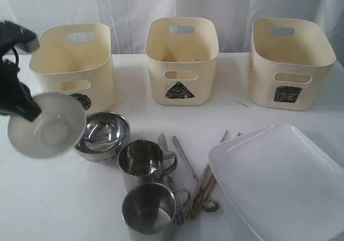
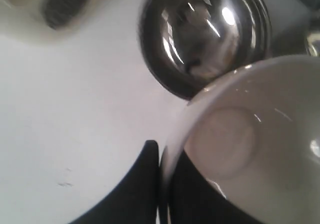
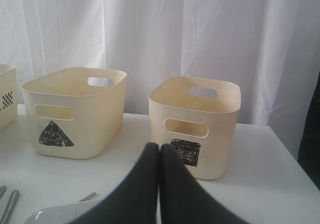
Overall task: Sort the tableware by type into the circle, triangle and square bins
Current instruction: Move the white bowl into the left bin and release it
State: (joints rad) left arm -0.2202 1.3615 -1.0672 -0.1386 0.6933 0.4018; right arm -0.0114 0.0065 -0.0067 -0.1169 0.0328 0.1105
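Fingers on the left [image 2: 142,189] are pinching the white bowl [image 1: 45,125] near the circle bin [image 1: 59,64] while right fingers [image 3: 145,184] are pressing together.

White table [image 1: 54,198] bearing circle bin [image 1: 72,64], triangle bin [image 1: 181,64], square bin [image 1: 290,64], steel bowl [image 1: 105,133], two steel cups [image 1: 142,163] [image 1: 149,211], cutlery [image 1: 183,158], chopsticks [image 1: 207,179], square plate [image 1: 279,182].

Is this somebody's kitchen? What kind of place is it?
Probably a robot practice setup, not a real kitchen: a white table, a white curtain behind, and tubs scribbled with shapes, like the triangle bin and square bin.
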